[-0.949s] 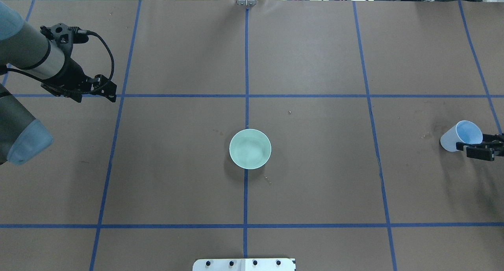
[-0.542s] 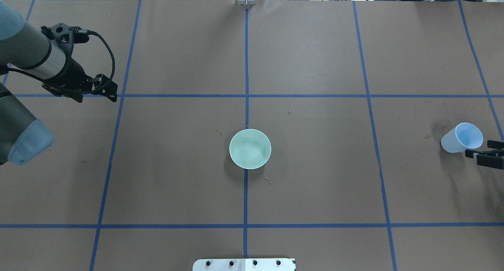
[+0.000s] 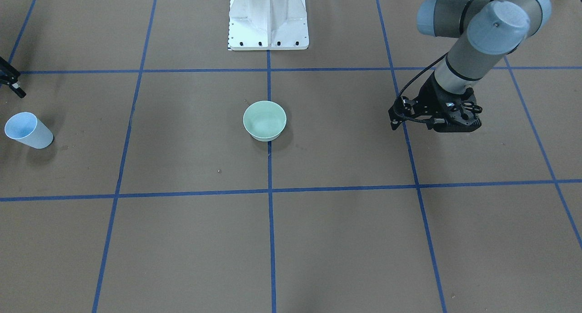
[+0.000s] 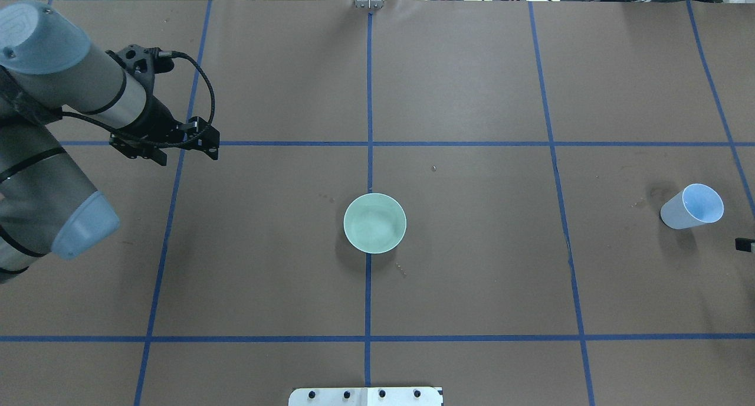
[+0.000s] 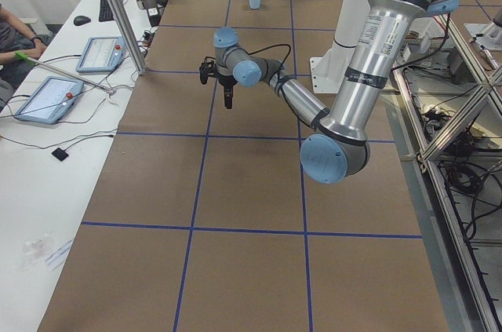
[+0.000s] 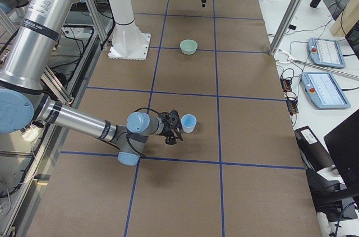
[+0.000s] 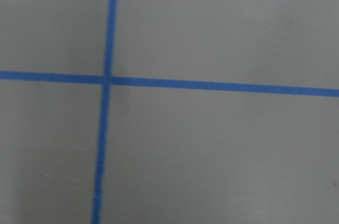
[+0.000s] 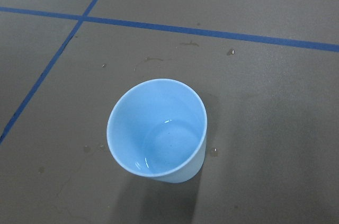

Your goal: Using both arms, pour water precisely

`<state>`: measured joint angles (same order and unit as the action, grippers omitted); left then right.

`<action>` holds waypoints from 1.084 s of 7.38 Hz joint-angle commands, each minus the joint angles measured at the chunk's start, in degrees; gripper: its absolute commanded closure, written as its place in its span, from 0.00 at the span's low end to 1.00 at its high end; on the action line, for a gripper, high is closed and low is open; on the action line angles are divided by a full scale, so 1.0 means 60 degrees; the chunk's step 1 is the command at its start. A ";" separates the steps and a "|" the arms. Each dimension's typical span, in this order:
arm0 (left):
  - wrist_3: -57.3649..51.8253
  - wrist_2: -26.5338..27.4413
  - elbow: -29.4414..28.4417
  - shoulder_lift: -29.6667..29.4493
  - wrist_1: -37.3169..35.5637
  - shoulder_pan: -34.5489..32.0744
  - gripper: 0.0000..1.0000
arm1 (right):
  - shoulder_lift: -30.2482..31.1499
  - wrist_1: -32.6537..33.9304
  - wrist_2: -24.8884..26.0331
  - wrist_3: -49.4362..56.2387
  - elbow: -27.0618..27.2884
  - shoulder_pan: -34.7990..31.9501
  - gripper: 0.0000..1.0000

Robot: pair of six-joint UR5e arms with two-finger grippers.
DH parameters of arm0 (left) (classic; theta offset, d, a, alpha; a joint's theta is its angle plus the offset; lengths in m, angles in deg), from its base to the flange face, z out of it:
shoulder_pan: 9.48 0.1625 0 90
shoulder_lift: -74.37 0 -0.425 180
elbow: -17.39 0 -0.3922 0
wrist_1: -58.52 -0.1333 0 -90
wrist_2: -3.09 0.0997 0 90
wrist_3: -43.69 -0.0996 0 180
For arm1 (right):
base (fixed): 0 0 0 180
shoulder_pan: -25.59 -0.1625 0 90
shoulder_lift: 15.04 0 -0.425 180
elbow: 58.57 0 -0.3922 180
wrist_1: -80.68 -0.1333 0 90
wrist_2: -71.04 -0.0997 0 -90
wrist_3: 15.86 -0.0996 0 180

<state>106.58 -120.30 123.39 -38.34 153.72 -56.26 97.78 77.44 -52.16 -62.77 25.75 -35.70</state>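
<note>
Far right of overhead frame: blue cup (image 4: pixel 693 206) upright, ungripped, nearly empty, so pour judged done. Right gripper (image 6: pixel 174 130) apart from cup, fingers open. Water (image 4: pixel 377 224) in centre bowl (image 4: pixel 346 223). Left gripper (image 4: pixel 206 145) moving at upper left, fingers open.

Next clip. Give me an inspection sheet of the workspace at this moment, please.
Surface: brown paper table with blue tape grid; droplets round the cup.
Job's things: blue cup upright, nearly empty; green bowl at centre, water glinting inside.
Clutter: nothing seen.
Grippers: left gripper over bare table, open; right gripper beside cup, apart from it, seemingly open.
Cables: black cable looped at left wrist.
Surroundings: white pedestal; operator desk with tablets.
</note>
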 commanded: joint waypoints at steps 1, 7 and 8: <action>0.1611 0.0712 -0.0014 -0.0825 -0.0032 0.1329 0.00 | -0.0272 0.0944 -0.0807 0.0416 -0.0021 -0.0987 0.00; 0.2189 0.1405 -0.2519 -0.3143 0.0070 0.2919 0.08 | -0.2379 0.5953 -0.1600 0.3945 0.0125 -0.2878 0.00; 0.2189 0.1391 -0.2592 -0.3173 0.0100 0.2934 0.20 | -0.2760 0.6670 -0.1832 0.4052 0.0198 -0.2967 0.00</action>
<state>119.69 -111.91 108.83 -56.89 154.07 -38.88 84.11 111.85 -62.06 -40.49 26.54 -52.43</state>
